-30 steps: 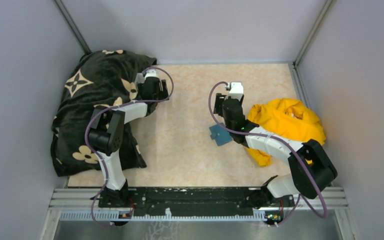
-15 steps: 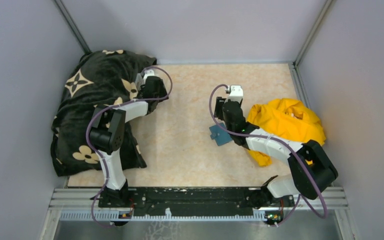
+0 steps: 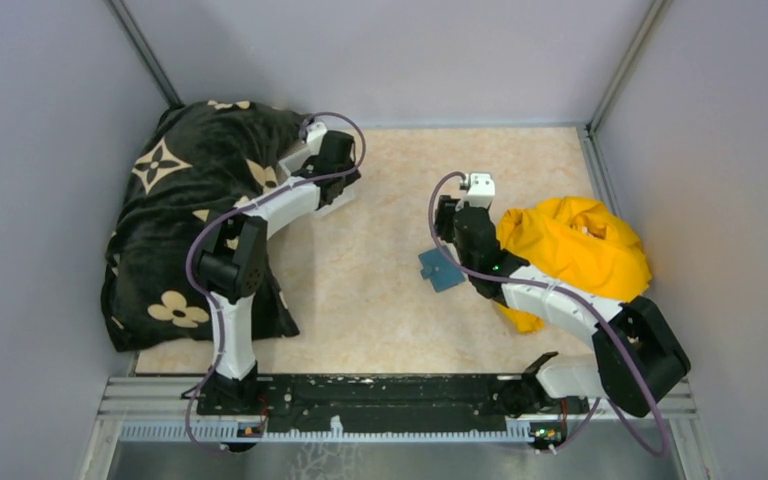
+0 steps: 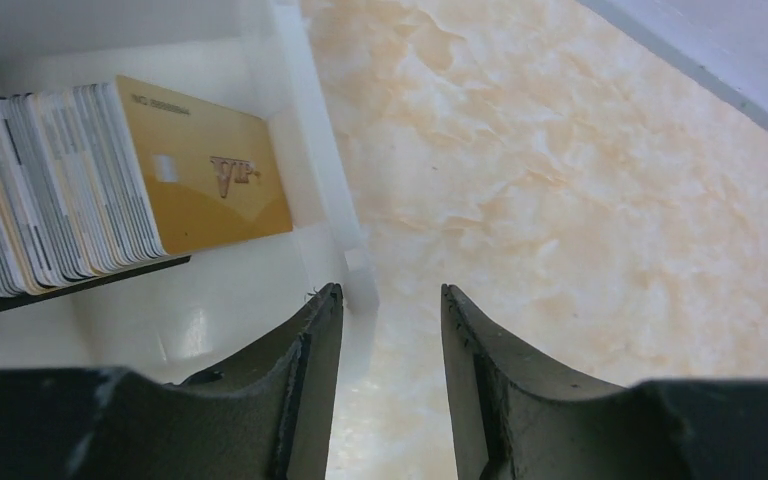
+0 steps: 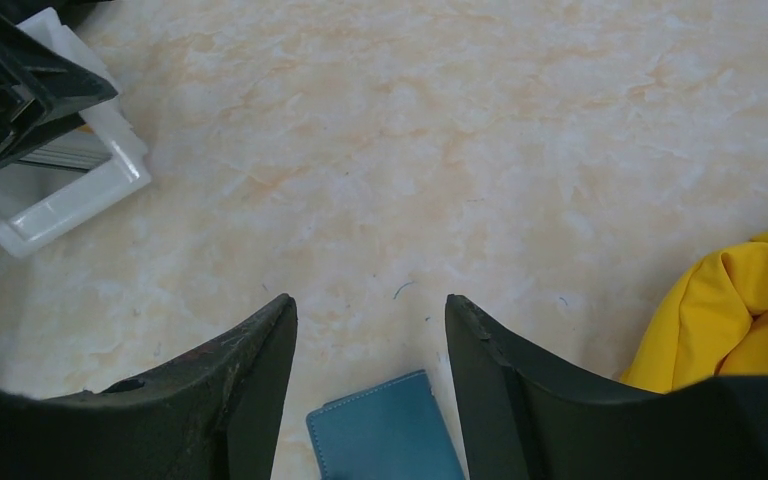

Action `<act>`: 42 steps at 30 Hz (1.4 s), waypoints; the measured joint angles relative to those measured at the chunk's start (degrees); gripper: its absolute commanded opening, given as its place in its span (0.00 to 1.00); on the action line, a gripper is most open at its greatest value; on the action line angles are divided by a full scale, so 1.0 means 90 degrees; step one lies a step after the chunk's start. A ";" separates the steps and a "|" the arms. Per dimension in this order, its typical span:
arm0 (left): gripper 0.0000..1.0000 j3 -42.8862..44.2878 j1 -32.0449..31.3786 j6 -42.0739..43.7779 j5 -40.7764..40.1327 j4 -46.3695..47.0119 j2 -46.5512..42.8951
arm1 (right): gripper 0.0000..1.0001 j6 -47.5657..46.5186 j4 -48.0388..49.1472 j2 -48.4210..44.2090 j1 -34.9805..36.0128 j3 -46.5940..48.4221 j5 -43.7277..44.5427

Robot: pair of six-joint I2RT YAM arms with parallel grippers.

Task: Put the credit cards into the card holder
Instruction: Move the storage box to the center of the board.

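The credit cards (image 4: 60,190) stand on edge as a stack in a white tray (image 4: 260,290), with a gold VIP card (image 4: 210,190) at the front. My left gripper (image 4: 390,290) is open and straddles the tray's right wall, one finger inside the tray and the other over the table. From above, that gripper (image 3: 332,185) sits over the tray (image 3: 338,207). The teal card holder (image 3: 442,268) lies closed and flat on the table. My right gripper (image 5: 370,305) hangs open high above the table behind the holder (image 5: 385,430), touching nothing.
A black blanket with tan flower patterns (image 3: 190,200) fills the left side beside the tray. A bunched yellow cloth (image 3: 570,245) lies right of the card holder and under the right arm. Grey walls close in the table on three sides.
My left gripper has swung to the right and farther back, off the blanket's edge, and its jaws have narrowed. The right gripper has drifted slightly right; the card holder has not moved.
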 measured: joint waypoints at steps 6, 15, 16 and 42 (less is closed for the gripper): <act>0.48 0.0906 -0.0355 -0.0651 -0.0053 -0.0576 0.0578 | 0.57 0.0002 -0.0080 -0.0257 0.0002 -0.0165 -0.0017; 0.66 0.1290 -0.0729 -0.0872 -0.0104 -0.0947 0.0818 | 0.57 -0.0036 -0.0262 -0.0760 0.0002 -0.0299 -0.0041; 0.68 0.1270 -0.0775 -0.0787 -0.0121 -0.0942 0.0746 | 0.57 -0.0041 -0.0272 -0.0799 0.0002 -0.0299 -0.0051; 0.77 0.2633 0.1124 0.1161 0.0155 -0.0236 0.1241 | 0.56 -0.0053 -0.0163 -0.0131 0.0010 0.0044 -0.1120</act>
